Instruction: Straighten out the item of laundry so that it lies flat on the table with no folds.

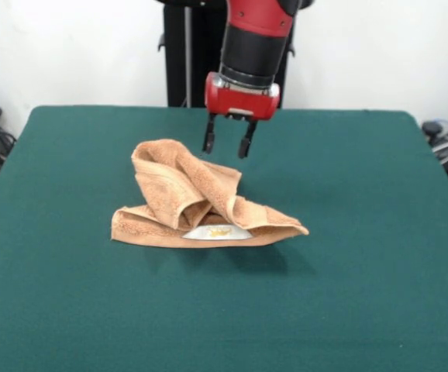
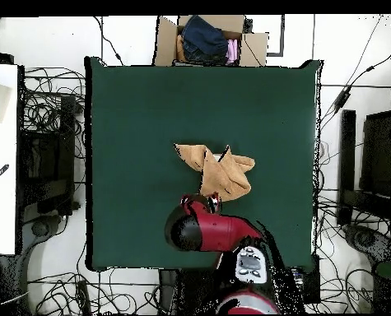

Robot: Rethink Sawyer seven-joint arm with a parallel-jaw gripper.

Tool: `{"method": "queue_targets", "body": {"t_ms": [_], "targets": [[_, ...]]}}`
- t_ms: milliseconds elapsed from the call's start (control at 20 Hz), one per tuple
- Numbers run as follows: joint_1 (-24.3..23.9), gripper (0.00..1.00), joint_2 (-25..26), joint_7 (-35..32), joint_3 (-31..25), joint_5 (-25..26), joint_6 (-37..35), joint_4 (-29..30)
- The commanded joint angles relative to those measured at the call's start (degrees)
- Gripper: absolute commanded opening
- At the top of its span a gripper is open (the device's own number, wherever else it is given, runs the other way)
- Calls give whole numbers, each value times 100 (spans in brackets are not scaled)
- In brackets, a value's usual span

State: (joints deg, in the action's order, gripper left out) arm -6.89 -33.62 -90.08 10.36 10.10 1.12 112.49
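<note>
Crumpled, folded towel (image 1: 197,205) mid-table (image 1: 363,256), open gripper (image 1: 229,144) just above, empty.

A: Where does the crumpled orange-tan terry towel (image 1: 201,203) (image 2: 218,169) lie?

B: Near the middle of the large green felt-topped table (image 1: 363,271) (image 2: 141,123), heaped on itself, its small white label (image 1: 217,231) at the front, under a fold.

A: And the red and black arm's gripper (image 1: 228,143)?

B: Just behind the heap, above it (fingers apart, touching nothing). Overhead, a cardboard box (image 2: 211,39) sits beyond the table's far edge.
</note>
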Motion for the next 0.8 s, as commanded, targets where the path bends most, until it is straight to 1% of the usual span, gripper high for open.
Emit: {"method": "queue_targets", "body": {"t_ms": [50,250,450,550,800], "targets": [[905,100,157,-1095,861,-343,-29,-351],[1460,100,192,-1010,1394,-454,-675,-621],[1845,100,236,-1090,1748,-616,-1187,-722],[1952,100,310,-1082,1850,-610,-1308,-779],[2047,100,345,-1104,1936,-582,-1400,-833]]}}
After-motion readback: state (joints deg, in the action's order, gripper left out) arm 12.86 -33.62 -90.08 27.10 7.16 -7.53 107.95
